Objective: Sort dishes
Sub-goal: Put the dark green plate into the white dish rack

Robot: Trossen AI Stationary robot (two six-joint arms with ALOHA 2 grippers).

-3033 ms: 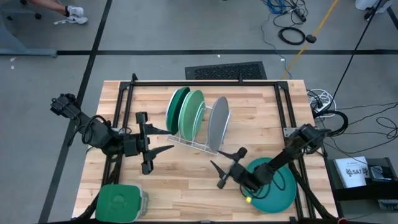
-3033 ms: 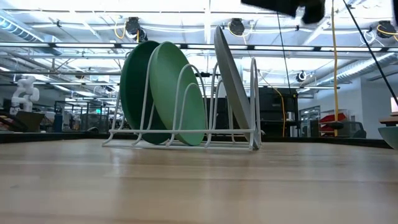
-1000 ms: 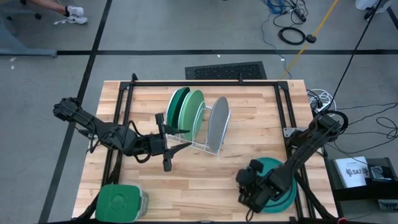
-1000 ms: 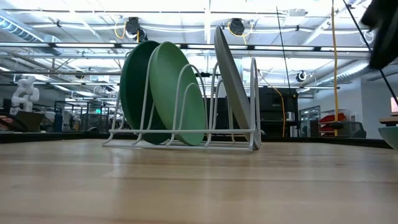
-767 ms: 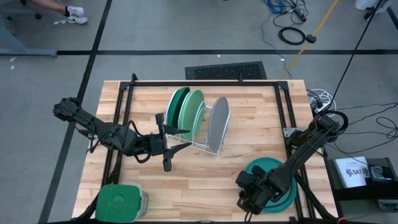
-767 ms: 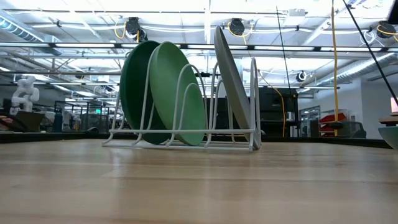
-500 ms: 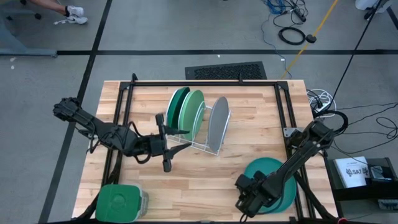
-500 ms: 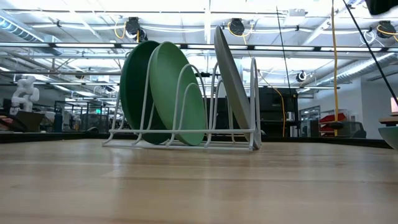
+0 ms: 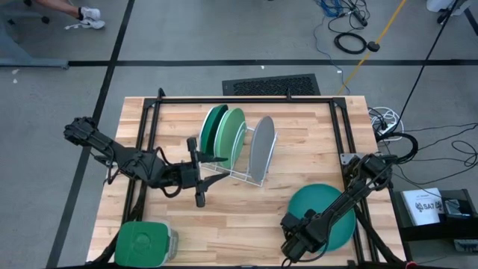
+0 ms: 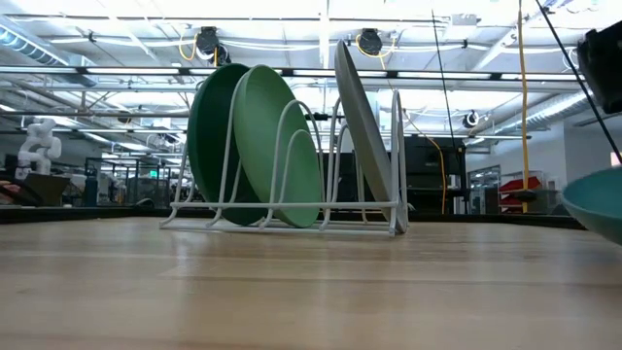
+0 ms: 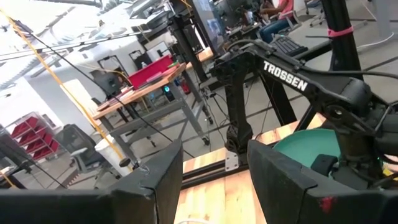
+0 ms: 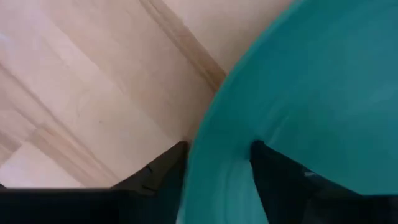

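The dark green plate [image 9: 212, 129], the mint plate [image 9: 231, 134] and the grey plate [image 9: 261, 147] stand on edge in the white wire rack [image 9: 224, 171]. They also show in the low view [image 10: 209, 136]. The teal plate [image 9: 325, 209] is at the table's near right. My right gripper [image 9: 296, 233] is closing on its rim. My left gripper [image 9: 196, 170] is partly open and empty, just left of the rack, and shows in its wrist view [image 11: 214, 180]. My right gripper has the teal plate's near-left rim [image 12: 211, 162] between its two fingers, one finger [image 12: 155, 174] on the outer side and one [image 12: 277, 180] on the inner face. In the low view the plate's rim [image 10: 588, 199] stands above the tabletop; its far side is out of frame.
A green square container [image 9: 142, 243] sits at the table's near left corner. The table's black frame [image 9: 246, 99] runs along the far edge and both sides. Bare wood lies between the rack and the near edge [image 9: 231, 224].
My right gripper has gone down and toward the table's near edge, to the teal plate. The plate has stayed in about the same place and its rim has come up further in the low view. My left arm has kept still.
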